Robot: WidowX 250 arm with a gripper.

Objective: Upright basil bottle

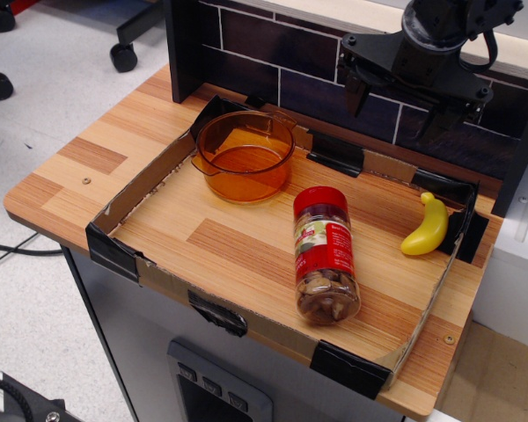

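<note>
The basil bottle (324,254) lies on its side in the middle of the wooden table, inside a low cardboard rim. Its red lid points to the back and its clear base with brownish contents points to the front. The red label with a green-white patch faces up. My gripper (396,104) hangs high above the back of the table, behind and to the right of the bottle, well apart from it. Its dark fingers (354,90) stand spread apart with nothing between them.
An orange transparent bowl (244,155) stands at the back left inside the cardboard rim (163,180). A yellow banana (426,227) lies at the right near the rim's taped corner. A dark tiled wall (273,53) runs behind. A white box (524,255) stands to the right.
</note>
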